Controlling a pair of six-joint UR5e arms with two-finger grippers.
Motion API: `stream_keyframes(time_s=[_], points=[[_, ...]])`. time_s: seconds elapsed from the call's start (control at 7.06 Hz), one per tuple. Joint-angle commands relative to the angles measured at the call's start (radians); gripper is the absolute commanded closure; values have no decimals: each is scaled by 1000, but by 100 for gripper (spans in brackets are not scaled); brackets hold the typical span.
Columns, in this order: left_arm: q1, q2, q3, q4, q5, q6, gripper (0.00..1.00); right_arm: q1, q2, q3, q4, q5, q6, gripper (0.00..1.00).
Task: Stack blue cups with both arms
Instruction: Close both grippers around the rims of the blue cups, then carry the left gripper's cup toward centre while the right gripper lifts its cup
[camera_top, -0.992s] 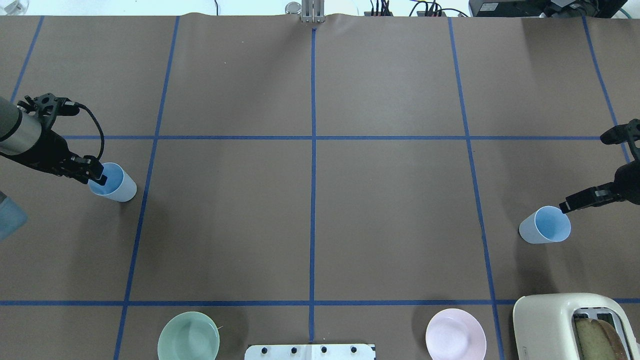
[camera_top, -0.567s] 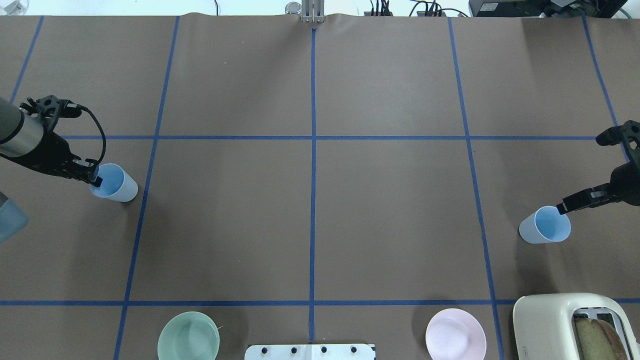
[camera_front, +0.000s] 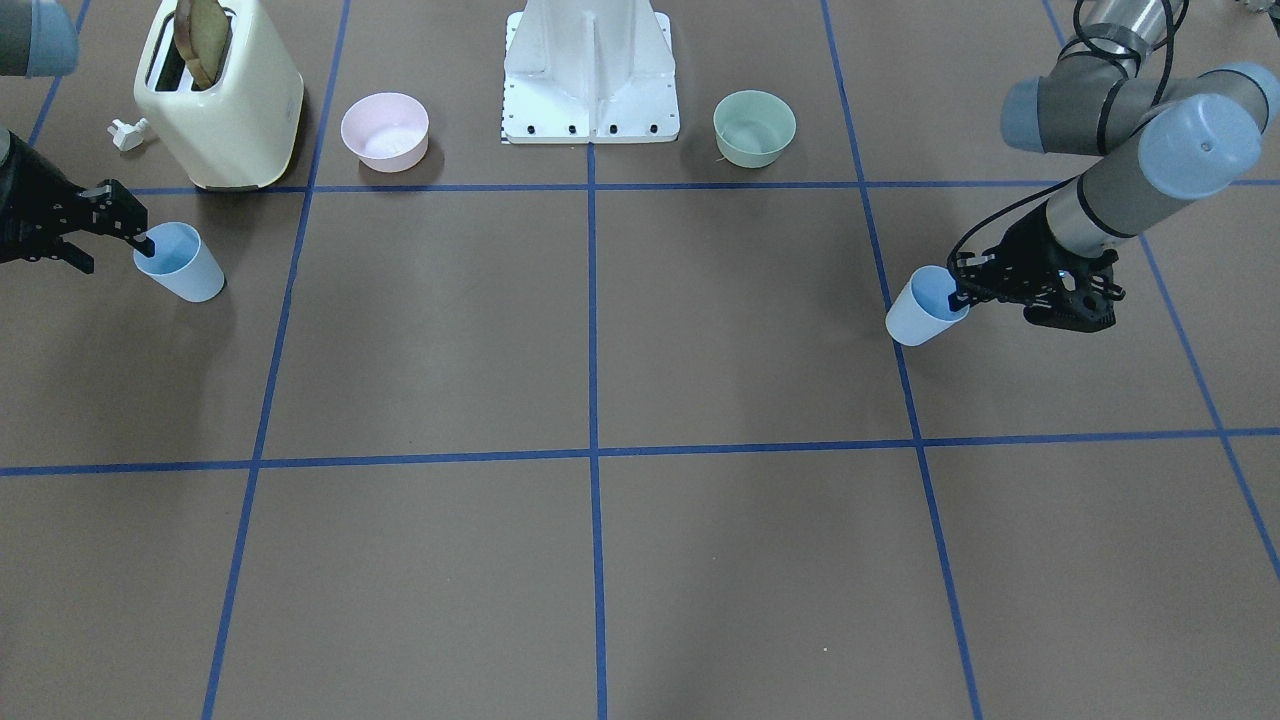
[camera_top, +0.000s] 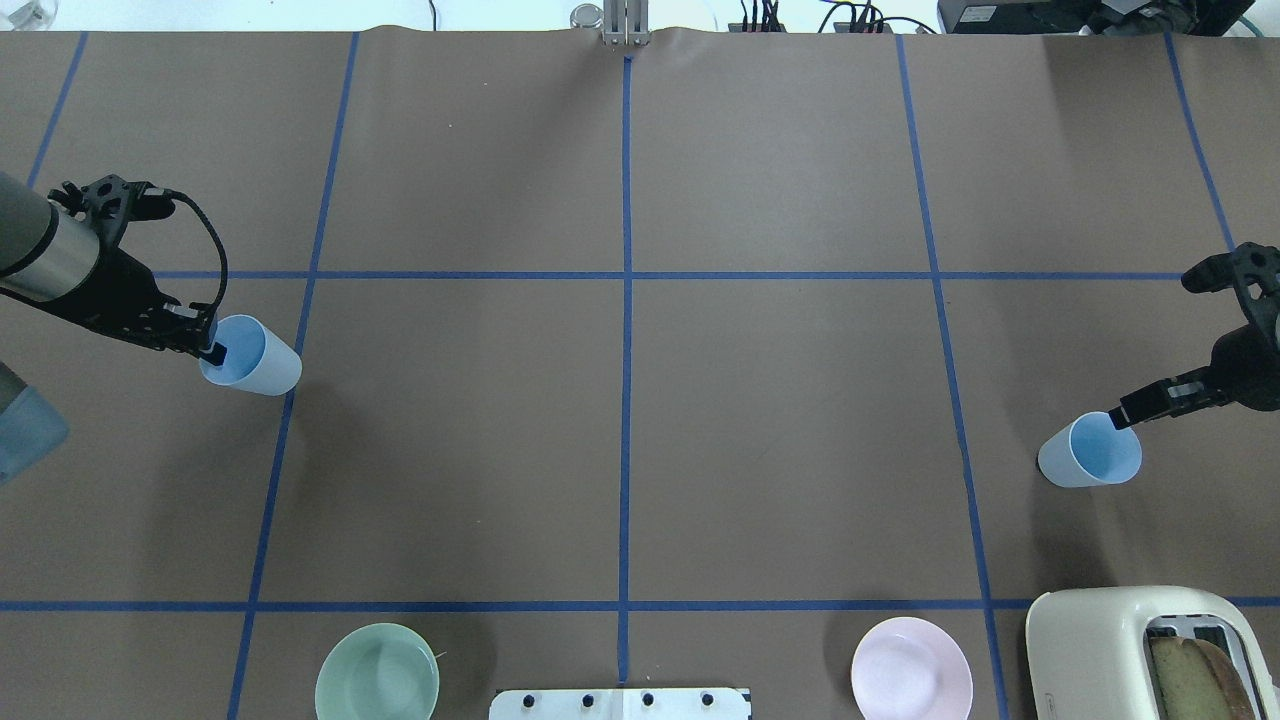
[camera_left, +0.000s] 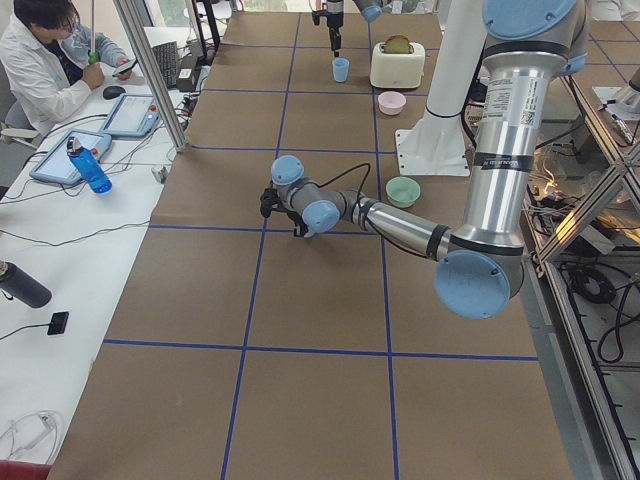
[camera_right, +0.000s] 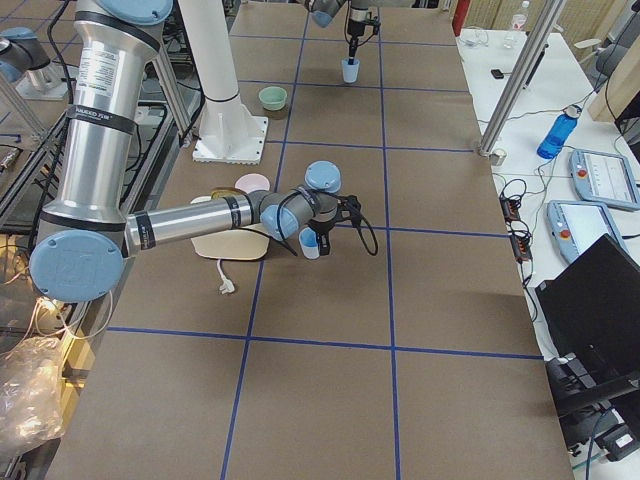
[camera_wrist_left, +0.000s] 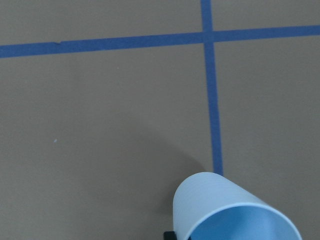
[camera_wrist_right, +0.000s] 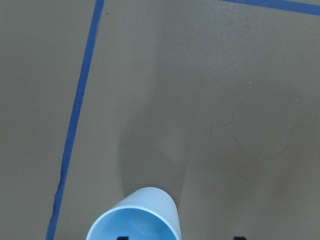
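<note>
Blue cups (camera_front: 922, 308) are well apart, one near each end, the left one lifted off the table. In the front-facing view the left cup is at the picture's right. The left fingers (camera_front: 957, 297) look clenched on its rim wall, with one of them inside. The right cup (camera_front: 182, 265) is at the picture's left, near the toaster (camera_front: 222, 110), with the right fingers (camera_front: 146, 243) at its rim.

In the overhead view the left cup (camera_top: 255, 358) is just beside a blue tape line (camera_top: 300, 330). Its base is off the table. The right cup (camera_top: 1090, 452) stands on the table.

The side views show each cup under its arm, nothing more.

In the left wrist view, one dark tip (camera_wrist_left: 169, 234) sits tight against the cup's outside. In the right wrist view, one tip is inside the cup and the other (camera_wrist_right: 239, 238) is well outside it. These fingers are released, astride the wall.

I judge that the step in hand is the grasp of the right cup. You should close the right fingers fully on the wall before you lift. Then raise the right cup straight and slowly, because a rim pinch lets a light cup swing.

No brand, label or writing can be read on the cups or the toaster.
</note>
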Motion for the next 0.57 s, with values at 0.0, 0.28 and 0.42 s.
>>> stream_keyframes(time_s=[0.0, 0.28, 0.42], points=[[3, -92, -13, 33, -3, -152, 100, -7, 11, -22, 1, 0, -1, 24], [18, -157, -22, 93, -3, -218, 100, -25, 11, -22, 0, 0, 1, 24], [39, -180, -21, 95, -1, -261, 100, -33, 8, -22, 1, -2, 1, 24]])
